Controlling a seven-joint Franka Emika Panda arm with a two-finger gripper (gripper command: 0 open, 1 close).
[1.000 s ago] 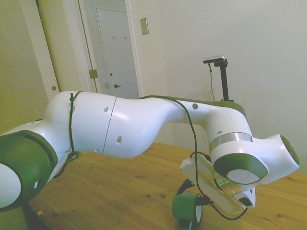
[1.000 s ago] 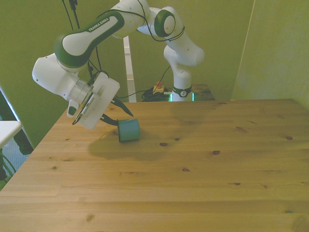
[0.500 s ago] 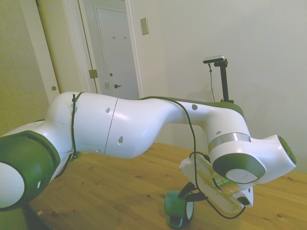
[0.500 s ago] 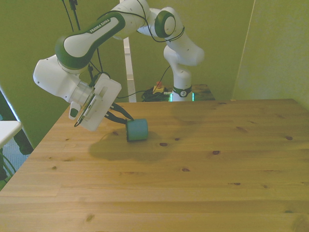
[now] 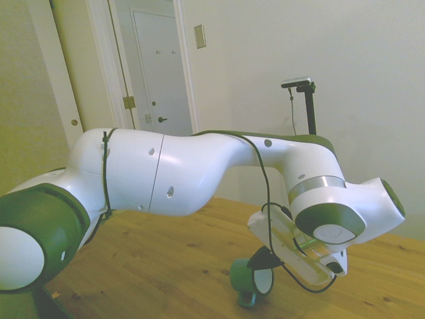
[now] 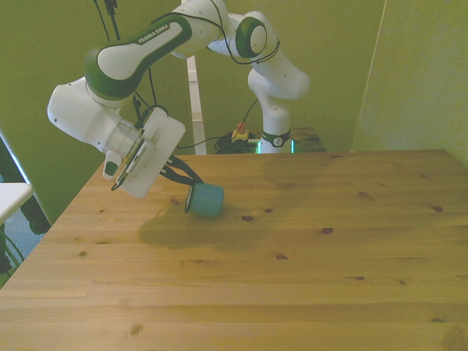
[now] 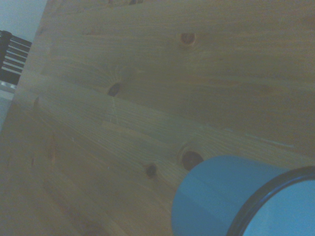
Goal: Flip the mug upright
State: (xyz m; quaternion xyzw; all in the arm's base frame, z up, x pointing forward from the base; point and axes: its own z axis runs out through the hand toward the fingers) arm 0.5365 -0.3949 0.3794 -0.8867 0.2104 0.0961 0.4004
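step: tipping up | we have the gripper (image 6: pixel 187 184) pinching the mug (image 6: pixel 205 199) rim | mug axis tilted, mouth toward gripper, base toward front view's right, low over bench (image 6: pixel 307 278)

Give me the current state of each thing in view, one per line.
Small teal-green enamel mug: tilted, not upright, white inside showing in the side view, handle low.
Claw: shut on the mug's rim, holding it.
Wooden table: bare apart from the mug.
White door: closed.
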